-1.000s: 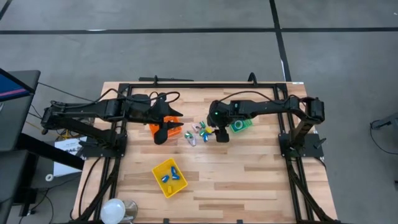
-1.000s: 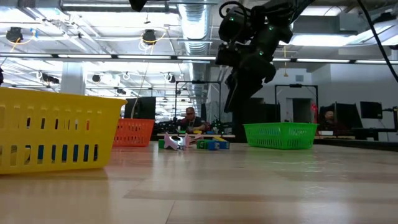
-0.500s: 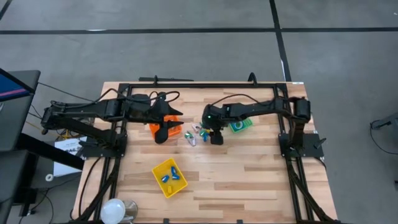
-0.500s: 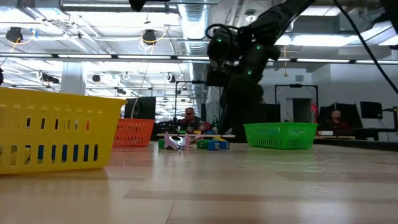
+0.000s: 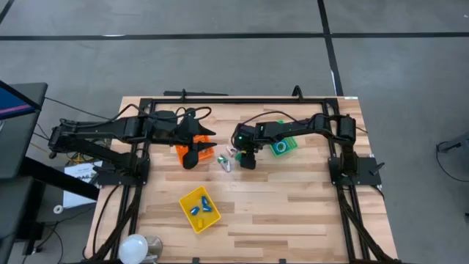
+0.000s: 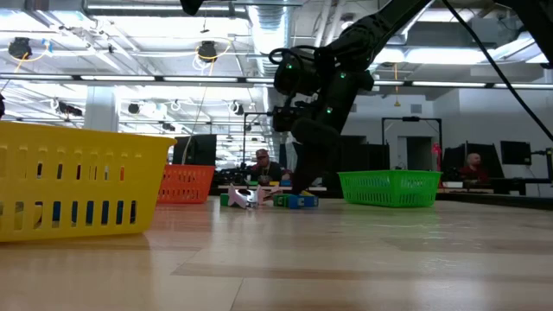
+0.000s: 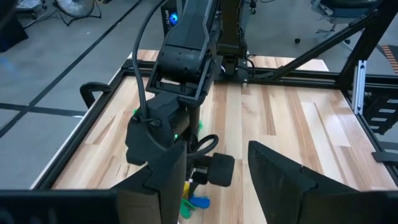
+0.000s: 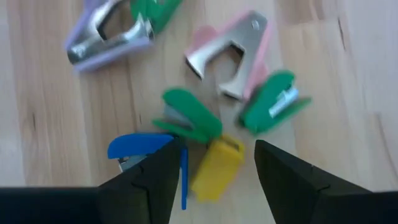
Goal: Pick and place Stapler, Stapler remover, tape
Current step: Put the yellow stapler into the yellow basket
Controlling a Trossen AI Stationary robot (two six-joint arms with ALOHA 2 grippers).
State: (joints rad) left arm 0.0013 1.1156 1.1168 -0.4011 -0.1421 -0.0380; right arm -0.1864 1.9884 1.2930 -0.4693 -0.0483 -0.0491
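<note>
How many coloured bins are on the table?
3: yellow bin near the front of the table, orange bin under the left gripper, green bin beside the right arm.

Small staplers (image 8: 189,118) and removers (image 8: 233,53) (clustered mid-table)

A pale wooden worktop (image 5: 278,213) carries three bins: an orange bin (image 5: 182,152), a green bin (image 5: 284,147) and a yellow bin (image 5: 198,208) standing nearer the front. Between the orange and green bins lies a cluster of small staplers and staple removers (image 8: 211,124), pink, lilac, green, blue and yellow.
</note>
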